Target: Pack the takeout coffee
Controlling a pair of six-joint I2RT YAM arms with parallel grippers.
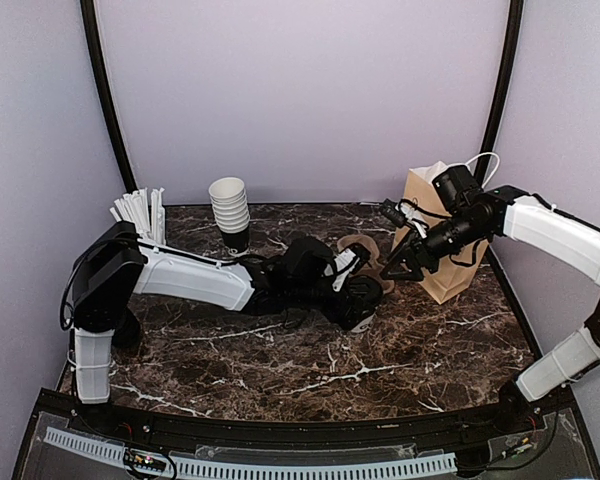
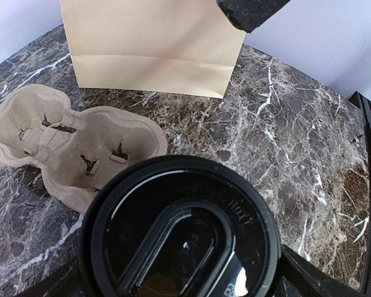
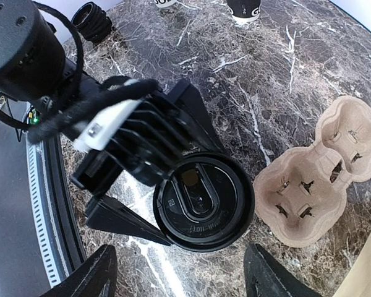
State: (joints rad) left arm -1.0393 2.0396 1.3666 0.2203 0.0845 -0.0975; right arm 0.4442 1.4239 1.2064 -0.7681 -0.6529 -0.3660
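One takeout coffee (image 1: 361,300), a small cup under a black lid (image 2: 179,229), stands on the marble table just in front of the brown pulp cup carrier (image 2: 68,145). My left gripper (image 1: 354,288) is open around it, with a finger (image 2: 309,275) on each side of the lid (image 3: 204,201). The right gripper (image 3: 182,278) hovers above the cup, open and holding nothing. In the top view it (image 1: 398,262) hangs in front of the brown paper bag (image 1: 445,245). The carrier's (image 3: 315,179) pockets are empty.
A stack of lidless white cups (image 1: 230,210) and a cup of white sticks (image 1: 140,215) stand at the back left. The bag (image 2: 151,46) stands upright at the back right, to the right of the carrier (image 1: 365,255). A black rail (image 1: 280,430) runs along the table's near edge.
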